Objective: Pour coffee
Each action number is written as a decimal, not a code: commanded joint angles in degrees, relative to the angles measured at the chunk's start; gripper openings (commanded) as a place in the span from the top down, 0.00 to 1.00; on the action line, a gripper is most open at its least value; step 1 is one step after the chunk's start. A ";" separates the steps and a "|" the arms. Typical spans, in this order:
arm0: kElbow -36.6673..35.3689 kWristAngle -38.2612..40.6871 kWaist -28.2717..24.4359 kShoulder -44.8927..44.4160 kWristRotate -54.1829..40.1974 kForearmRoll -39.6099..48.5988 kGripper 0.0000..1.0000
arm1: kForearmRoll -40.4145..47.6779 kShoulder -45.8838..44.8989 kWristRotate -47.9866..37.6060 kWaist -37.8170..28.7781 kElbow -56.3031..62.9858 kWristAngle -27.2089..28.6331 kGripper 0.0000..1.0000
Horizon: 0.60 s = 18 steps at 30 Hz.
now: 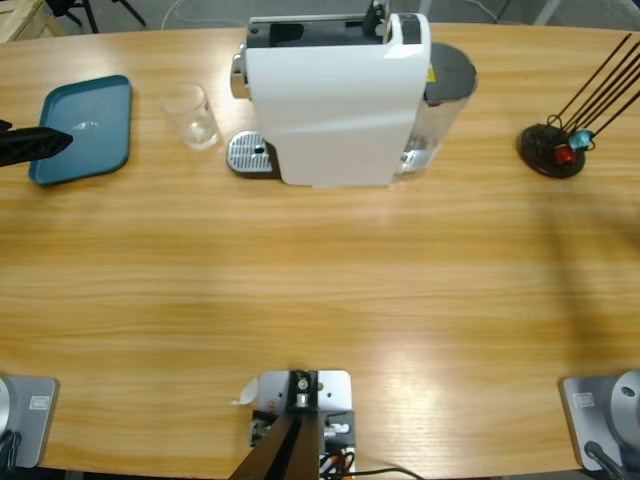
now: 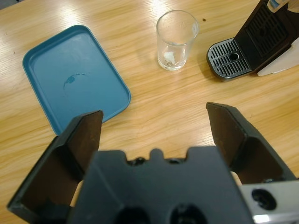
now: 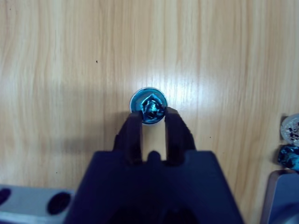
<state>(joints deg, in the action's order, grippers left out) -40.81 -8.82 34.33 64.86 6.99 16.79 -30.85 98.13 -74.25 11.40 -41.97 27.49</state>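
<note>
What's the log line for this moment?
left gripper open, short of glass | glass on table beside machine | right gripper at blue capsule

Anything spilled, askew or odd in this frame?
A thin curved smear marks the floor of the teal plastic tray, dried or wet I cannot tell. The small clear glass tumbler stands upright beside the tray, apart from the white coffee machine's drip grate.
</note>
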 commanded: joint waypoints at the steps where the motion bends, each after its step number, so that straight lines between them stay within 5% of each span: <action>1: 1.96 -1.03 0.48 1.67 0.22 -0.71 0.05 | 1.50 1.59 2.67 0.64 0.83 -0.09 0.91; 6: 1.96 -1.03 0.48 1.67 0.22 -0.71 0.05 | 2.48 -2.91 16.05 -0.52 -0.73 -0.37 0.90; 18: 1.96 -0.94 0.48 1.49 0.22 -0.71 0.06 | -3.44 -18.56 56.69 -26.52 -13.32 -8.26 0.90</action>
<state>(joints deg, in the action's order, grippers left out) -40.81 -8.82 34.33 64.96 6.99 16.78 -27.96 89.23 -30.55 -6.84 -51.51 24.07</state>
